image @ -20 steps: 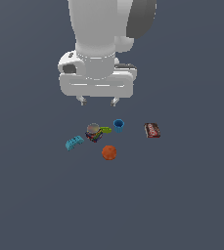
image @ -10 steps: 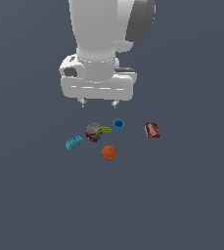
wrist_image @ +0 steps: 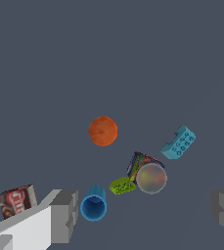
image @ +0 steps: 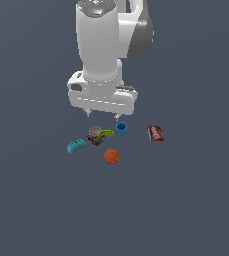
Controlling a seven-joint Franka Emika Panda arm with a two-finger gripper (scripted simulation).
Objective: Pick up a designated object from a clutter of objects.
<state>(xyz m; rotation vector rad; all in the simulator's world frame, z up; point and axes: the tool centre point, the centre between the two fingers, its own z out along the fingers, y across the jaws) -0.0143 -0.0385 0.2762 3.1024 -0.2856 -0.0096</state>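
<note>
Slate-grey worktop [image: 196,200] fills both views, plain and unmarked. Over it the white Panda arm [image: 103,45] stands nearly vertical, wrist down, with the pincer [image: 104,116] hanging released above the clutter, its two fingers well apart and holding nothing; the wrist view shows one grey fingertip [wrist_image: 64,215] at each side with open space between.

Below it the yellow-green piece [image: 108,133], the designated object, lies on the worktop between the multicoloured lump with grey dome [image: 95,135] and the blue cup [image: 121,127], touching or just beside the lump. In the wrist view that piece [wrist_image: 122,185] sits close against the lump [wrist_image: 147,173], with the cup [wrist_image: 94,206] near its other end. The cyan toothed block [image: 76,146] lies toward the exterior view's left, the orange ball [image: 111,156] nearer the camera, and the dark red box [image: 156,133] well apart at the exterior view's right.

Compared with half a second ago, the arm has dropped slightly; the objects have not shifted.
</note>
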